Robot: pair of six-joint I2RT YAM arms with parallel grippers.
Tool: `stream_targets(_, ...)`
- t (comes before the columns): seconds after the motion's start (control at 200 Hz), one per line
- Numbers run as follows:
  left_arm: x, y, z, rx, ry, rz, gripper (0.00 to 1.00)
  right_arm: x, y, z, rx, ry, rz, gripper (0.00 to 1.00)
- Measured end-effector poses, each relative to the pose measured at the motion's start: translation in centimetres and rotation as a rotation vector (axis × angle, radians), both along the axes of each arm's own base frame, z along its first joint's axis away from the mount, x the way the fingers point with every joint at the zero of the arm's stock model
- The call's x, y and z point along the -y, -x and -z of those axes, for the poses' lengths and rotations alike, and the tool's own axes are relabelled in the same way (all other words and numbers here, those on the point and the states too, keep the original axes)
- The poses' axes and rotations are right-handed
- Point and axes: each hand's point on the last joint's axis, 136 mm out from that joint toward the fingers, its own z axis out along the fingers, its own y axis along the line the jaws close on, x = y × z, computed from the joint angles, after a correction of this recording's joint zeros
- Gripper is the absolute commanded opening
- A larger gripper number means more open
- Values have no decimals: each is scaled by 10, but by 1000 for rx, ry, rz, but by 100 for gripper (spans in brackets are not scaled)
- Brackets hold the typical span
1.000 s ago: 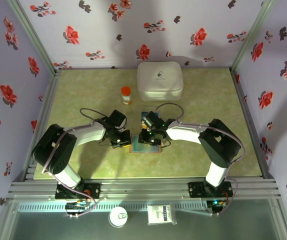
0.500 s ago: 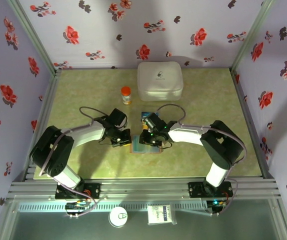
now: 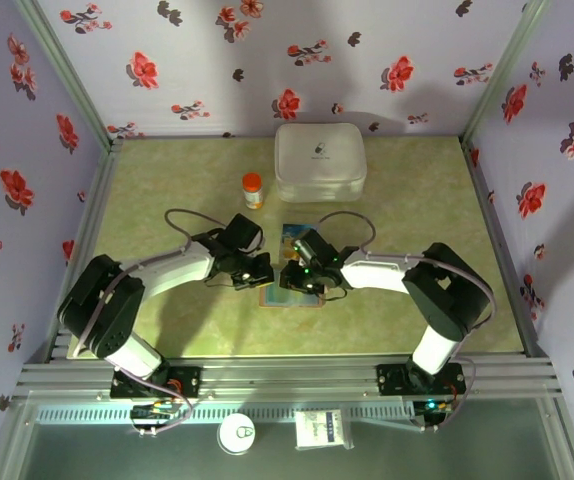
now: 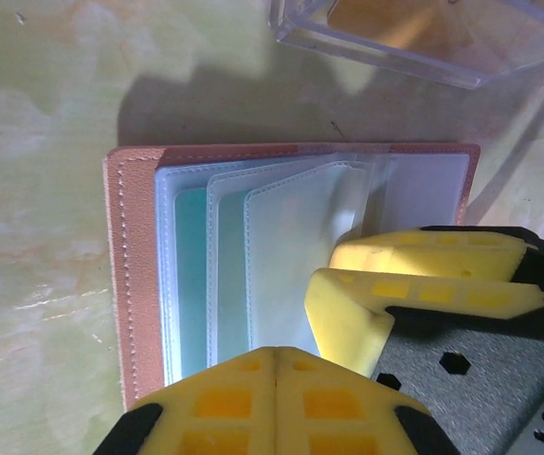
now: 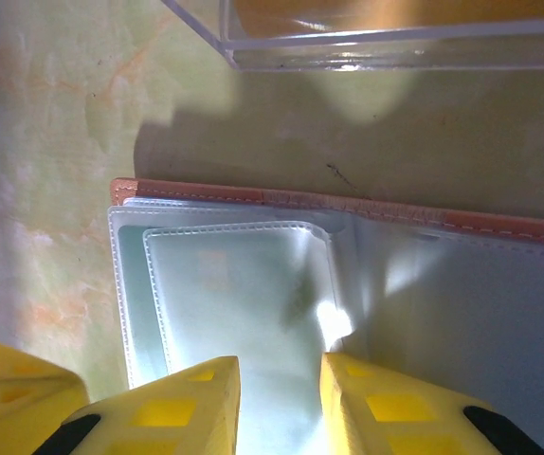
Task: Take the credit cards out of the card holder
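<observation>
Card holder point(image 4: 132, 284) lay open and flat on the table point(image 3: 167, 200), centre-front, between the two arms. Brown border outermost, with a fan of clear sleeves stacked inside.

Credit cards: one teal card point(image 4: 191, 284) sat in a lower sleeve. The next sleeve up showed a teal tint too, poss. a second card. Top sleeve looked pale and empty, though glare made that uncertain.

Left gripper point(image 4: 277, 365): fingers pressed together, nothing between them, rising above the holder's left end. Prob. there earlier to pin the holder down, but contact not confirmed.

Right gripper point(image 5: 280, 379): fingers part-way apart, tips down at the top sleeve. Couldn't tell whether they nipped the sleeve, a card edge, or nothing.

Clear box point(image 4: 395, 38) stood just beyond the holder, not touching it, with something orange-yellow inside. That may be a card already removed, but I couldn't verify it.

Further back: small orange-capped bottle point(image 3: 253, 190) and large white case point(image 3: 319, 160), both well apart from the work.

Assessment: holder opened, so access is done. Extraction incomplete, with at least one card left in the sleeves. Remaining: get a firm pinch on the exposed card edge and slide it out with the holder held down. Risk: the flimsy sleeve lifts along with the card.
</observation>
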Motion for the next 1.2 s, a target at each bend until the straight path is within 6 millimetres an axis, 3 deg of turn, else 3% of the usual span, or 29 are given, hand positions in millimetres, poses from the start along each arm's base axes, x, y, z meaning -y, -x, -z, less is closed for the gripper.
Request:
stream_targets(0.3,7,-4,1,-1,28,-21,23,6,-1,1,-5,-63,27,29)
stream_targets(0.965,9,-6,6,-12,32,-39,33,4,-3,-2,-3,-218,54,29)
stream_targets(1.2,8,-4,17,-36,10,-38,33,6,-4,-2,-4,-257,64,28)
